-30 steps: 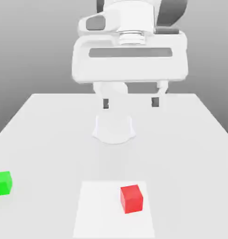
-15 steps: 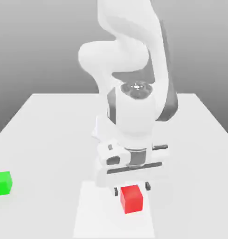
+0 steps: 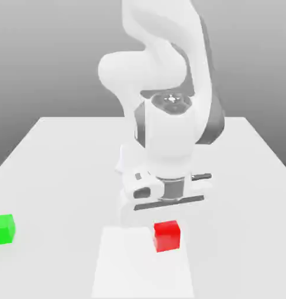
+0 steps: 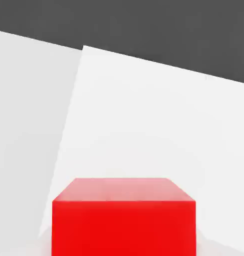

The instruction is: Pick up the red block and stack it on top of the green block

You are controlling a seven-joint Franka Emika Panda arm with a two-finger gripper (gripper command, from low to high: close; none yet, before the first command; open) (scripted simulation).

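One red block [image 3: 167, 236], one green block [image 3: 3, 229], one white table [image 3: 63, 169] and one paler square patch [image 3: 124, 268] on the table were counted, together with a single white arm ending in one gripper [image 3: 166, 217].

The red block was seen as a plain, evenly coloured cube with sharp edges and a lighter top face; in the hand view the red block [image 4: 124, 218] was seen close up, with its top and one side face presented squarely.

In the exterior view the red block was found directly beneath the hand, at the far edge of the pale patch, its top meeting the underside of the hand. Whether it rested on the patch or was raised off it could not be told. Whether the fingers were spread or pressed against the block could not be told, since they were hidden. The green block was placed well apart, at the exterior view's left edge.
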